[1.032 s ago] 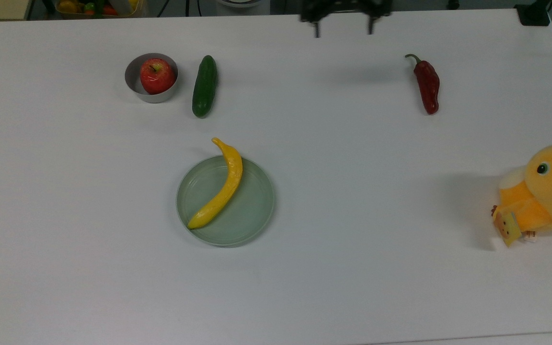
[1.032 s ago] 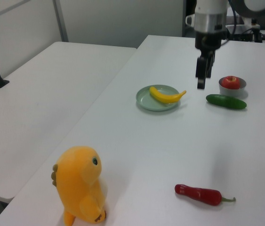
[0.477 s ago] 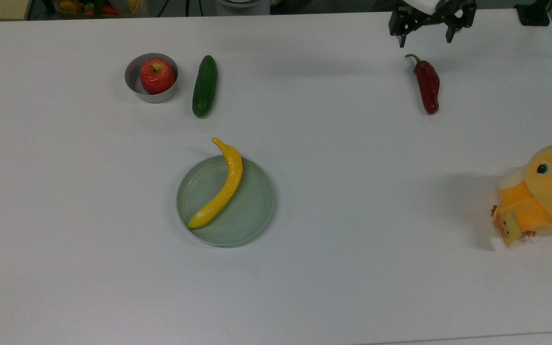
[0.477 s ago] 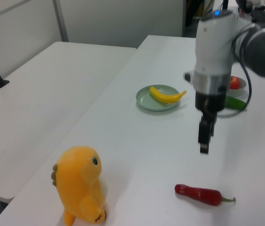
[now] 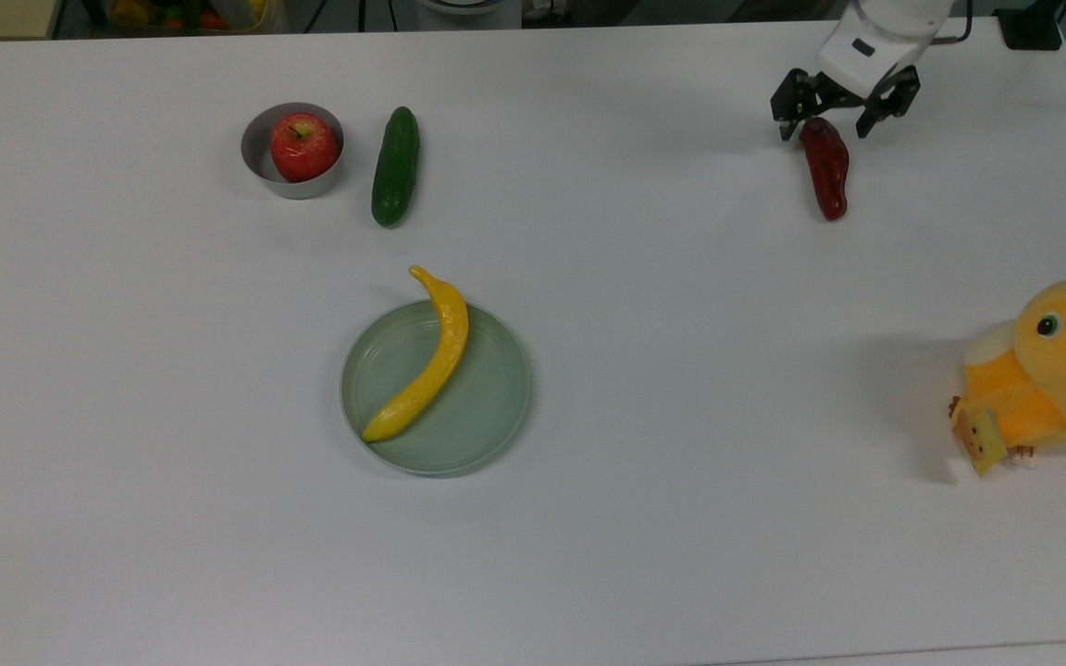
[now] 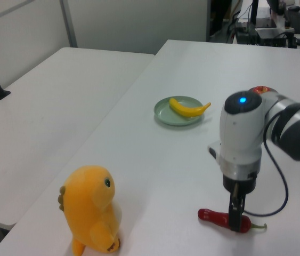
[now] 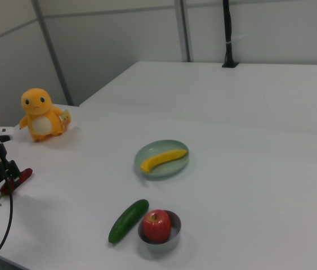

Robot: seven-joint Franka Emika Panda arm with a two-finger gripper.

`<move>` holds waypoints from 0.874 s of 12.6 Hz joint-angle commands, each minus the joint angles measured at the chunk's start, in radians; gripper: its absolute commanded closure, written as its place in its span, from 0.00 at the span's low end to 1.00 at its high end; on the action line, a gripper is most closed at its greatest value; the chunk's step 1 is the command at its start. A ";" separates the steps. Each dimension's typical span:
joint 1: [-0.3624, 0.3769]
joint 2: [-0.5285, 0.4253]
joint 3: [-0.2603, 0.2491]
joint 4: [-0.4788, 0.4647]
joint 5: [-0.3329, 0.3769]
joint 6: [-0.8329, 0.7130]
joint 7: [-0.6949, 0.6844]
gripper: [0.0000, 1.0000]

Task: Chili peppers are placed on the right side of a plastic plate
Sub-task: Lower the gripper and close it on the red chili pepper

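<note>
End effector (image 5: 822,122) spread, straddling chili peppers (image 5: 827,176) stem end near table (image 5: 681,277) far edge.

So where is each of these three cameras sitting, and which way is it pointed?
Top view: overhead, looking down on the table; the gripper straddles the chili peppers at the stem end.
Left view: low at the table end by the orange plush toy, looking along it; the arm reaches down onto the chili.
Right view: from the opposite end, behind the apple and cucumber; the gripper is at the right view's left edge.
All share the plastic plate holding the banana.
</note>
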 commanded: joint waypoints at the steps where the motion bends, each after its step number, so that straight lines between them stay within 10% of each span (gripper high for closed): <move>1: 0.032 0.073 -0.016 0.071 -0.069 0.002 0.061 0.00; 3: 0.029 0.075 -0.016 0.071 -0.095 0.003 0.058 0.88; 4: 0.029 0.075 -0.016 0.071 -0.098 0.003 0.052 1.00; 11: -0.012 0.012 -0.016 0.065 -0.111 -0.003 0.045 1.00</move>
